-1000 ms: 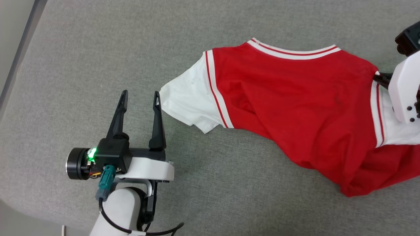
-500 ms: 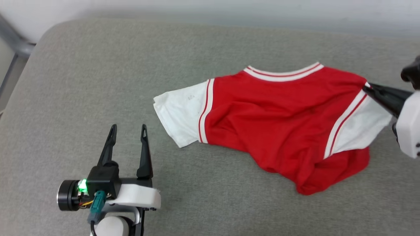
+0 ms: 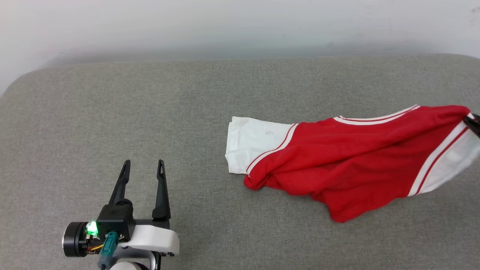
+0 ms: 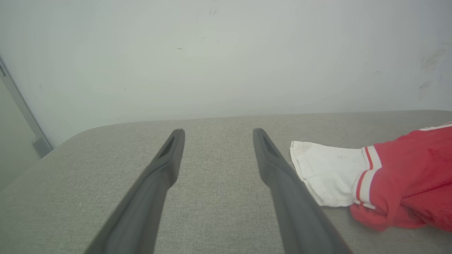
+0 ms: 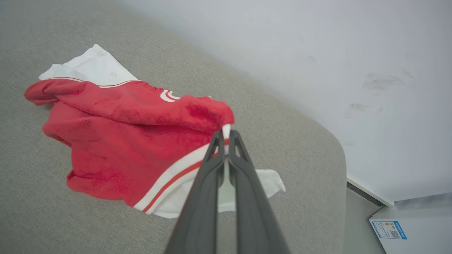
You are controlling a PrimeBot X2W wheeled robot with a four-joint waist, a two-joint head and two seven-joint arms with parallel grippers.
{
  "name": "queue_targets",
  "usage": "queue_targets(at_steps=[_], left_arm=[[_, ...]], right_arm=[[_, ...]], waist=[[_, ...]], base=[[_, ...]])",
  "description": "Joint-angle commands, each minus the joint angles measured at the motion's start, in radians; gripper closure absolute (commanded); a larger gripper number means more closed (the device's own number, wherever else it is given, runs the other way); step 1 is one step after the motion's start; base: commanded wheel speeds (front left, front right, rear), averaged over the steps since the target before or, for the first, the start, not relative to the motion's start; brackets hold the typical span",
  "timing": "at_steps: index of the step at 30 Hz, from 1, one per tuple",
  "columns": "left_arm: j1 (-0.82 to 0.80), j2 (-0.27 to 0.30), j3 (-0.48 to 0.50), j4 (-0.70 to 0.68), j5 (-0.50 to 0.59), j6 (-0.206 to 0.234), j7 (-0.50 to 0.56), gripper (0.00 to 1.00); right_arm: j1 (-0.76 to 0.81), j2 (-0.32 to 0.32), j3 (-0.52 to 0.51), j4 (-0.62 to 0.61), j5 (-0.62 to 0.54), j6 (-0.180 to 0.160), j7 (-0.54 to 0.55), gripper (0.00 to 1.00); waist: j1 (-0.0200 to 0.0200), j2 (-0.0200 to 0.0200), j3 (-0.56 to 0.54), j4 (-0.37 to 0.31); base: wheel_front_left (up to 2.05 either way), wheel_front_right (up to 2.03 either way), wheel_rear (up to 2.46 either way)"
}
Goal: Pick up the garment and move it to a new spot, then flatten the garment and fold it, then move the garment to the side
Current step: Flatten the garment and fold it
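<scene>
My right end effector [image 5: 224, 135] pinches the garment [image 5: 134, 137] by its shoulder; the rest trails beyond my tips across the grey cushion [image 3: 150, 112]. My left end effector [image 3: 143, 168] gapes empty, the sleeve [image 3: 255, 144] lying off to its right. I judge this the relocating step; next comes spreading it flat.

the garment [image 3: 356, 165] has been drawn away from the left gripper [image 3: 144, 163]. its white sleeve [image 3: 255, 140], a second ago just beside the tip of the right-hand finger, now lies well apart, off to the right of both fingers. the cloth has stretched long toward the right gripper [image 5: 226, 135] and bunched, and the collar trim [image 3: 375, 119] has narrowed to a thin line. the head camera has tilted up, bringing the pale wall [image 3: 240, 26] into view.
</scene>
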Motion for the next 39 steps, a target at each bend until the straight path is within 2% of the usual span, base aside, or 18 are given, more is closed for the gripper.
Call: queue_targets(at_steps=[1, 9, 18, 26, 33, 39], left_arm=[[0.012, -0.003, 0.001, -0.001, 0.005, -0.003, -0.003, 0.0], [-0.012, -0.011, -0.007, 0.0, 0.007, -0.016, -0.003, 0.0], [-0.049, -0.016, -0.012, -0.011, 0.018, -0.022, -0.003, 0.0], [-0.117, -0.021, -0.032, -0.02, 0.021, -0.029, -0.003, 0.0], [-0.166, -0.025, -0.055, -0.022, 0.02, -0.026, -0.003, 0.0], [-0.174, -0.026, -0.06, -0.027, 0.016, -0.015, -0.003, 0.0]], right_arm=[[0.02, 0.016, -0.015, -0.006, -0.004, -0.001, 0.006, 1.0], [0.163, 0.072, -0.218, 0.0, -0.031, -0.001, 0.088, 1.0], [0.169, 0.115, -0.288, 0.054, -0.035, -0.001, 0.131, 1.0], [-0.036, 0.145, -0.211, 0.198, -0.043, -0.001, 0.16, 1.0], [-0.296, 0.231, -0.085, 0.427, -0.08, -0.001, 0.135, 1.0], [-0.405, 0.294, 0.031, 0.61, -0.09, -0.001, 0.144, 1.0]], waist=[[0.0001, -0.0001, 0.001, 0.0], [0.0001, -0.0001, 0.032, 0.023], [0.0001, -0.0001, 0.117, 0.073], [0.0001, -0.0001, 0.218, 0.122], [0.0001, -0.0001, 0.272, 0.162], [0.0001, -0.0001, 0.29, 0.18]], base=[[0.0, 0.0, 0.0], [0.0, 0.0, 0.0], [0.0, 0.0, 0.0], [0.0, 0.0, 0.0], [0.0, 0.0, 0.0], [0.0, 0.0, 0.0]])
